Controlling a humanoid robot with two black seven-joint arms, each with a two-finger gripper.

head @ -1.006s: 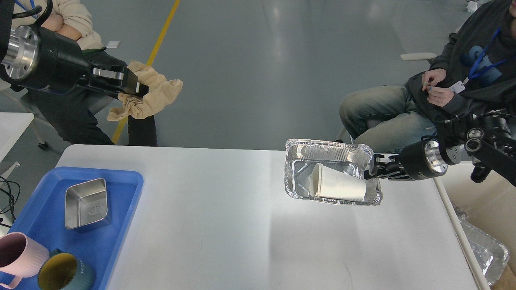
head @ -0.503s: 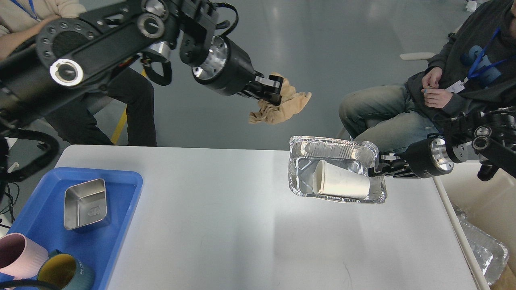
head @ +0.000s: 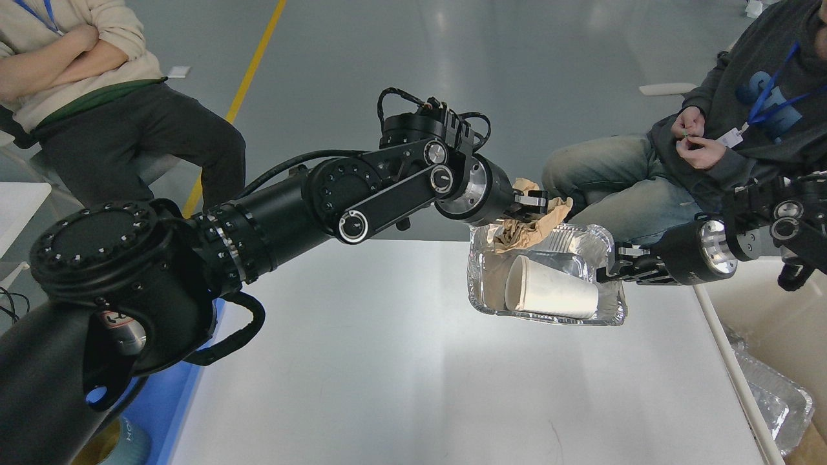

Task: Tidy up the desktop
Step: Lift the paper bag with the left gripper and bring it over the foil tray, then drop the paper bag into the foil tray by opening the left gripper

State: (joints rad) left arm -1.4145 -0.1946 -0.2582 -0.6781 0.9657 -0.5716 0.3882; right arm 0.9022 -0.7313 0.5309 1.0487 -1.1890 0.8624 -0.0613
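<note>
At the far left, beneath the thick base of my left arm, a strip of the blue tray (head: 169, 413) shows at the tabletop's left edge, with the top of a teal mug (head: 126, 442) peeking out just under the arm. The white tabletop (head: 362, 361) spreads below and between both hands, taking up the lower middle of my view. My left arm reaches across it to the right, and my left hand (head: 539, 201) is closed on a crumpled tan cloth (head: 526, 229). The cloth hangs from that hand's fingers and drapes down over the far rim of the foil tray (head: 549, 315), which sits just below and to the right of the left hand. Inside the foil tray a white paper cup (head: 549, 297) lies on its side, its open mouth turned to the left, directly under the hanging cloth. To the right of the tray, my right hand (head: 610, 271) pinches the tray's right rim and holds it up off the tabletop. Farther right and below that hand, past the tabletop's edge, another foil container (head: 778, 403) lies in a beige bin (head: 769, 310).
</note>
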